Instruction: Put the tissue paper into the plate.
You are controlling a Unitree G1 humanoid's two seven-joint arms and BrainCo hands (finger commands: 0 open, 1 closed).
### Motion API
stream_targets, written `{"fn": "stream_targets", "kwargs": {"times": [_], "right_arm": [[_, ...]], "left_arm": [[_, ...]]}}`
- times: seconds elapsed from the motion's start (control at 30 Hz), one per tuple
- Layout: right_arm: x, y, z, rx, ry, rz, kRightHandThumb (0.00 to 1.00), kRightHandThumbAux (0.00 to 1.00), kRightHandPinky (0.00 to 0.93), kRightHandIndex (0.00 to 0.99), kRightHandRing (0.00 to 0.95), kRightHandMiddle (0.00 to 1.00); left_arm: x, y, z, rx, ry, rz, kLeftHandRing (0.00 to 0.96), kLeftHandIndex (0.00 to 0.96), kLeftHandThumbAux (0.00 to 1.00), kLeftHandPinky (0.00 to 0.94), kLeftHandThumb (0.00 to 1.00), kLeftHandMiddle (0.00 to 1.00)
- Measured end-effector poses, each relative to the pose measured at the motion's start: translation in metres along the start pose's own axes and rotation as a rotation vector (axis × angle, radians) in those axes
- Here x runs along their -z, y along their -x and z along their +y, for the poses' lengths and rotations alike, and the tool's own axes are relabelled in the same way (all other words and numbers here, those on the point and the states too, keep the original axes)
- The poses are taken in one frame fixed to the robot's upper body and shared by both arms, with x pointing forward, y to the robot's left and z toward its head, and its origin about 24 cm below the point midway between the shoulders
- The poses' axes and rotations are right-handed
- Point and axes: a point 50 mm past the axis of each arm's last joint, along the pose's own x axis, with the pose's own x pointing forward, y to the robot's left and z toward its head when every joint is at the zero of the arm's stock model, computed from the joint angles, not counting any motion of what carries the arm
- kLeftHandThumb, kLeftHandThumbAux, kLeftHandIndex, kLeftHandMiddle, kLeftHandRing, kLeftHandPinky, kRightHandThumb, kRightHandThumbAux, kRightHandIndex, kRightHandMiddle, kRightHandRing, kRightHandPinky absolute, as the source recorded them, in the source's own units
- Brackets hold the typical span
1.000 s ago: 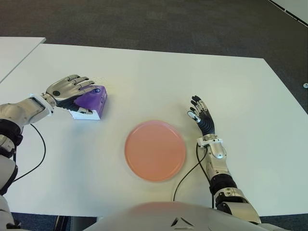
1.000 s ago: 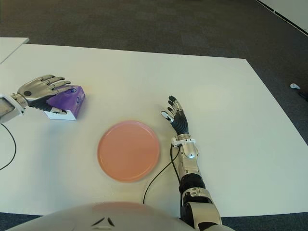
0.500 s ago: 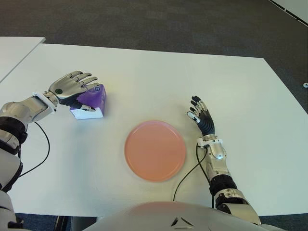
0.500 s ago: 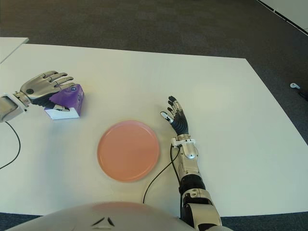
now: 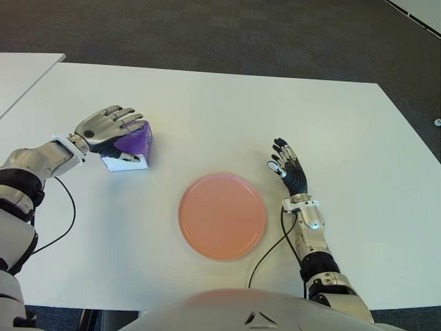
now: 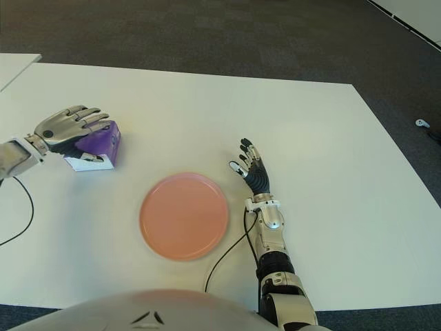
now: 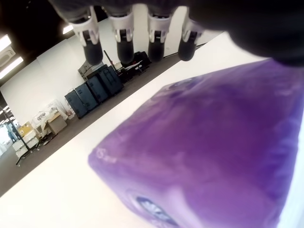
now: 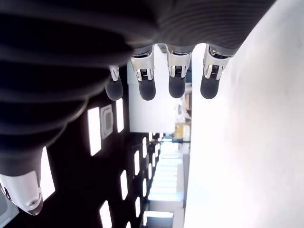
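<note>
The purple tissue pack [image 5: 131, 141] sits on the white bench [image 5: 207, 110], well off to the robot's left of the pink plate [image 5: 222, 215] and a bit farther from the robot than it. It's a soft purple wrapper with a white end panel showing on the near side, and its long axis looks to run roughly left-right across the bench.

The left robot hand [image 5: 109, 125] is right on top of it — palm down over the pack, arching over the top from the side away from the plate. In the left wrist view the fingertips [image 7: 125, 47] hang out past the pack's far edge, straight and side by side, not curled under anything, so I'd call it spread over the pack rather than gripping. Can't tell if the palm is actually touching the wrapper or just hovering above.

The right robot hand [image 5: 288, 167] shows just to the right of the plate, fingers stretched out and holding nothing. It's closer to the plate, but the left one is obviously the nearer hand for the pack.

My read: the grab isn't closed yet. The fingers need to wrap down around the pack, then it's a lift and a carry toward the plate. Soft packaging, so it'll probably squish a little when squeezed.
</note>
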Motion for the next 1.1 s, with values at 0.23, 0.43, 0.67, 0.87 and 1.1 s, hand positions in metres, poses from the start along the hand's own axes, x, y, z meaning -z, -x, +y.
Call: {"fn": "stream_targets", "kwargs": {"times": [0.23,0.43,0.67,0.87,1.1], "right_arm": [[-0.0001,0.0,0.0003,-0.005,-0.002,-0.001,0.0,0.585,0.0,0.0,0.0,0.0],[0.0,0.0003,0.0001,-0.007,-0.002,-0.001,0.0,0.588,0.0,0.0,0.0,0.0],[-0.0005,0.002,0.0004,-0.013,-0.001,-0.002,0.0,0.582,0.0,0.0,0.0,0.0],[-0.0006,0.0039,0.0004,-0.016,-0.001,-0.001,0.0,0.572,0.0,0.0,0.0,0.0],[-0.0004,0.0054,0.0003,-0.015,-0.001,0.001,0.0,0.58,0.0,0.0,0.0,0.0]], "left_arm": [[-0.0071,-0.0027,-0.0045,0.013,0.014,-0.016,0.0,0.0,0.063,0.0,0.229,0.0],[-0.008,-0.0011,-0.0075,0.03,0.013,-0.021,0.0,0.0,0.066,0.0,0.242,0.0],[-0.0082,-0.0003,-0.0088,0.037,0.013,-0.021,0.0,0.0,0.065,0.0,0.244,0.0],[-0.0082,0.0,-0.0094,0.039,0.016,-0.019,0.0,0.0,0.063,0.0,0.246,0.0],[-0.0078,0.0001,-0.0095,0.039,0.023,-0.012,0.0,0.0,0.064,0.0,0.249,0.0]]}}
